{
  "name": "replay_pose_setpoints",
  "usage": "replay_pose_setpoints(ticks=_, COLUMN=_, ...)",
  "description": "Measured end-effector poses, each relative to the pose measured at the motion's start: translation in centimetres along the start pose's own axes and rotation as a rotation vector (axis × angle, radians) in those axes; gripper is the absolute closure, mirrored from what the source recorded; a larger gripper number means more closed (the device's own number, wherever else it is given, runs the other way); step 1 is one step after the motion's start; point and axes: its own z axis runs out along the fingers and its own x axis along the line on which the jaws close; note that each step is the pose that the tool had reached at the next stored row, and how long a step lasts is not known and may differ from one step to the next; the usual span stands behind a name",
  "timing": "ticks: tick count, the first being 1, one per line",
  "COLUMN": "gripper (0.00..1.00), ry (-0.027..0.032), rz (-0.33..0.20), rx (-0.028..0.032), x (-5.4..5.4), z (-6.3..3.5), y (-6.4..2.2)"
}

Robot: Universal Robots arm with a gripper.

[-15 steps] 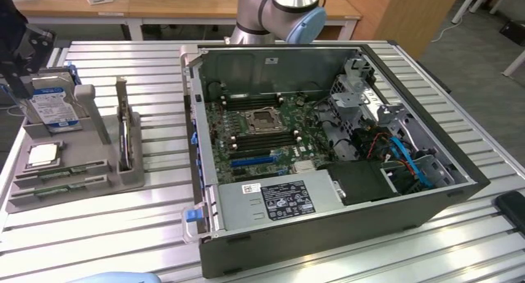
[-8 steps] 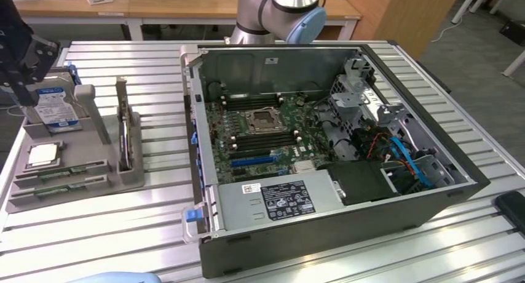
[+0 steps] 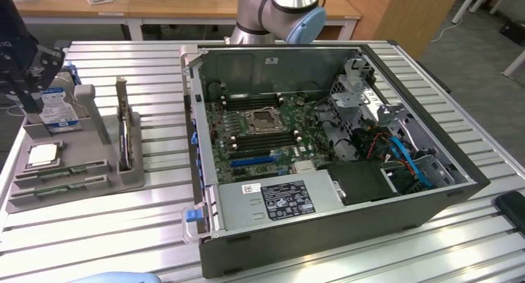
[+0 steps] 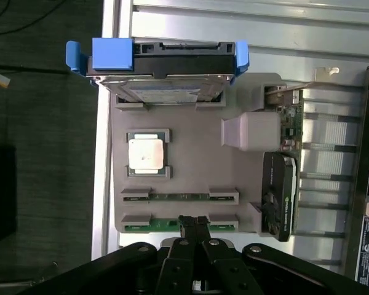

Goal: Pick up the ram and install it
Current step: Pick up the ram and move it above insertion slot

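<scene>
We are finding the gripper (image 4: 194,221) poised over the parts tray (image 4: 197,166), its jaws pressed together and carrying nothing. The black fingertips are hanging over the ram (image 4: 166,225) — a thin green board strip, standing on its long edge in the outermost cradle of the tray, the one farthest from the hard drive (image 4: 166,92). They are not touching it. A second stick (image 4: 179,196) is standing in the neighbouring cradle, between the ram and the processor (image 4: 149,153).

We are judging the layout deliberate. Short grey lugs are holding each stick at its two ends alone, leaving the middle span bare for a grasp. The tray is looking like matte grey moulded or printed plastic, with a separate recess for every part. The processor is sitting square and silvery in its own frame, and the graphics card (image 4: 277,203) is standing on edge along one side.

In the exterior view the computer case (image 3: 287,243) is lying on its side on the ribbed aluminium bench (image 3: 123,234) with its panel off. The green motherboard (image 3: 262,129) is therefore facing upward — an orientation that, in our judgement, is opening its long dark memory slots (image 3: 260,140) to approach from above. The ram is standing well apart from the case, not yet lifted.
</scene>
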Motion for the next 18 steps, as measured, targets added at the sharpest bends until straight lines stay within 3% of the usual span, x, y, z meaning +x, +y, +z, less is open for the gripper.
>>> replay_pose_setpoints(ticks=18, gripper=0.90, ry=-0.0057, rz=0.000, rx=0.0007, x=0.0, z=3.26, y=0.00)
